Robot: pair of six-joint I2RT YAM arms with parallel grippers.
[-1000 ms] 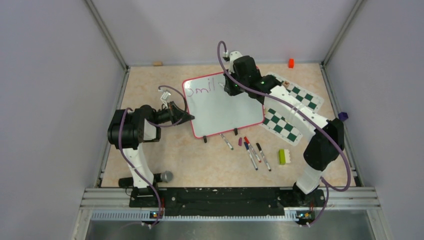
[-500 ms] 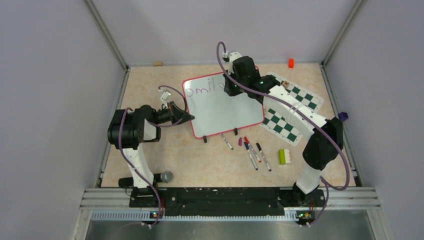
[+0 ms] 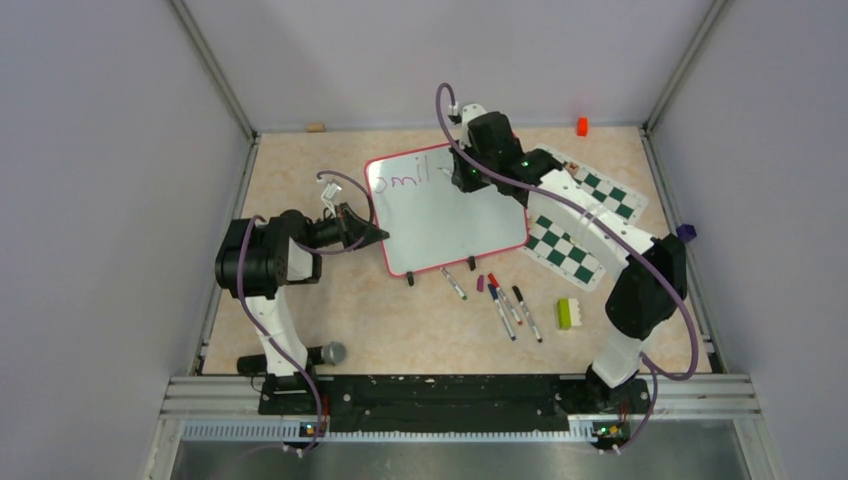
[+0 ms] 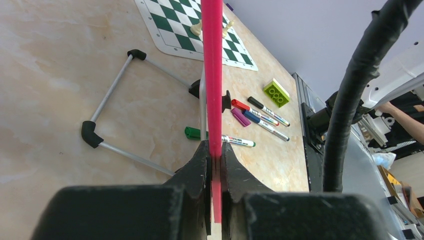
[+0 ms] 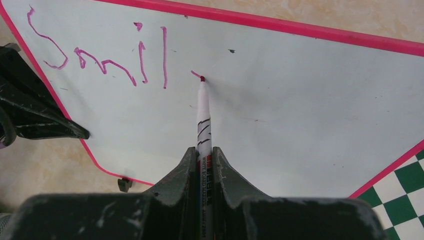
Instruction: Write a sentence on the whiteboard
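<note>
The whiteboard [image 3: 440, 225] stands tilted on the table, white with a red-pink rim. My left gripper [image 3: 378, 235] is shut on its left rim [image 4: 212, 75], which runs edge-on between the fingers of the left gripper [image 4: 215, 150]. My right gripper [image 3: 462, 178] hovers over the board's upper part. In the right wrist view the right gripper [image 5: 202, 152] is shut on a white marker [image 5: 203, 120], and the marker's tip touches the whiteboard [image 5: 300, 110]. The sentence [image 5: 100, 55] reads "Smil" in magenta, with a short stroke beginning at the marker tip. The same sentence [image 3: 400, 178] shows faintly from above.
Several loose markers [image 3: 505, 305] and a green brick [image 3: 567, 313] lie in front of the board. One chequered chess mat lies to the right. An orange block [image 3: 582, 126] sits at the back. The board's wire stand [image 4: 110, 95] rests on the table behind it.
My right gripper has shifted the marker slightly to the right of the "l" and a short new stroke has appeared. The left arm and the board have not moved.
</note>
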